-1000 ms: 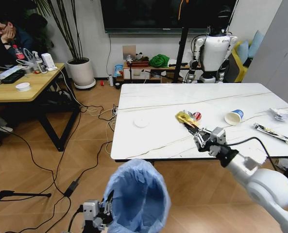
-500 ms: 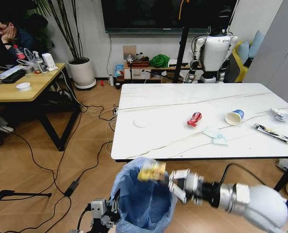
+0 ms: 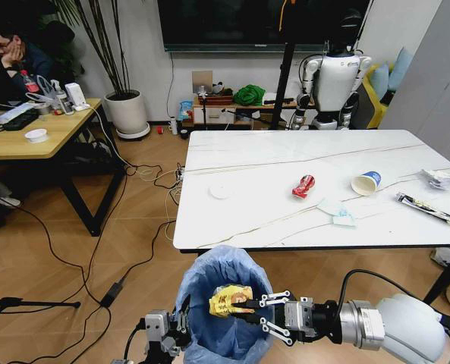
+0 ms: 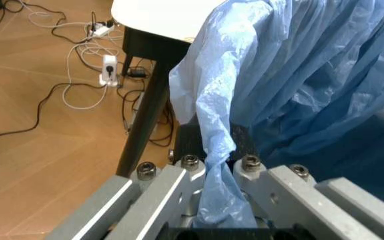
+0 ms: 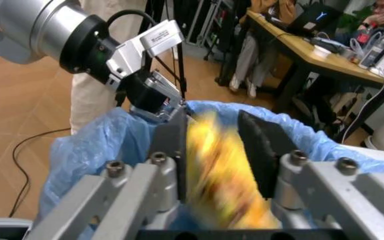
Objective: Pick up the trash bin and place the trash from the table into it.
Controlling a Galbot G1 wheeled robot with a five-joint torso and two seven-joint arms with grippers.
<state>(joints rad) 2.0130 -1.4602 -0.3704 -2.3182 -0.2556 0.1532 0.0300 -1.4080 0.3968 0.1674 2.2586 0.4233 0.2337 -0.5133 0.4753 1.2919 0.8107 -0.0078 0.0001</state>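
I am holding the trash bin (image 3: 223,307) below the near edge of the tabletop (image 3: 262,163), my left gripper (image 3: 180,324) clamped onto its rim and a fold of its light-blue bag (image 4: 232,125). My right gripper (image 3: 249,309) is reaching over the bin's mouth with its fingers spread apart, and the yellow wrapper (image 3: 226,299) is sitting just at the fingertips, above the bin's hollow; in the right wrist view the wrapper (image 5: 219,170) is blurred between the two dark pads (image 5: 262,150), and I cannot tell whether they are touching it.

On the tabletop beyond the bin, the white disc (image 3: 221,191) is lying toward the bin's left side, the crushed red can (image 3: 303,186) near the middle, and the pale mask (image 3: 337,213) just beside the can, closer to the near edge. Farther right are lying the tipped blue-and-white paper cup (image 3: 366,183), the long dark wrapper (image 3: 426,208) and the crumpled white paper (image 3: 437,178).
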